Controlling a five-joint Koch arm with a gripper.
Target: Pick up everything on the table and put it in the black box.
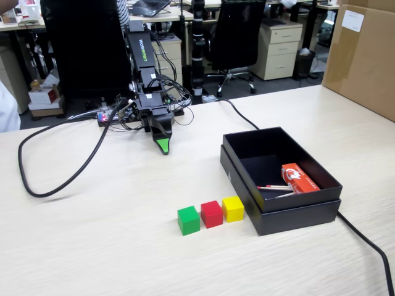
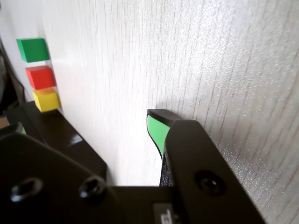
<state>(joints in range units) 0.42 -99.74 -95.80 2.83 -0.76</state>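
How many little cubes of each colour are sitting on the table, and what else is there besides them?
Green cube: 1
Red cube: 1
Yellow cube: 1
Black box: 1
Matchbox, inside the black box: 1
Loose matchsticks beside it: at least 2
Total: 7 or more things

fixed view evenly bright, soft shadows — wrist view overexposed, glare, near parts blurred.
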